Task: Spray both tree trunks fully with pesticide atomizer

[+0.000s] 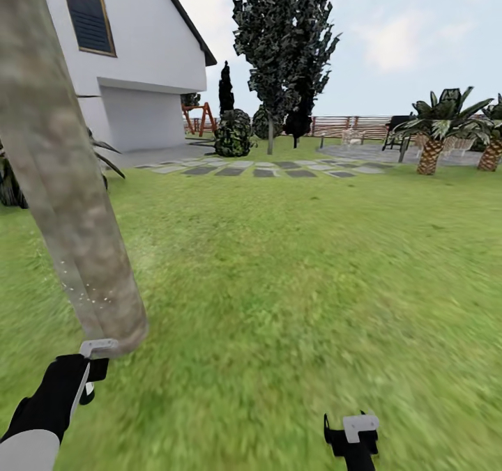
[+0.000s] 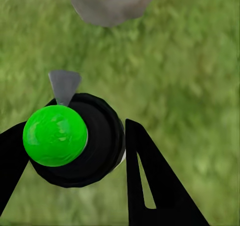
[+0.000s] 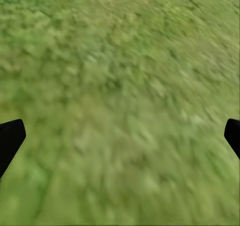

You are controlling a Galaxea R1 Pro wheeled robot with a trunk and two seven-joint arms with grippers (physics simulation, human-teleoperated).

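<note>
The left hand [image 2: 75, 156] pinches a round black atomizer [image 2: 80, 141] with glossy green cap beside the mottled bark trunk [image 1: 63, 178].

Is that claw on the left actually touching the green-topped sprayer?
Touching. In the left wrist view, the left gripper has its black fingers pressed against both sides of the atomizer.

Head view looking forward and down across lawn [image 1: 300, 283] toward house [image 1: 132, 53], trunk [image 1: 63, 178] close at frame left; both wrist views aimed down at grass, near.
</note>
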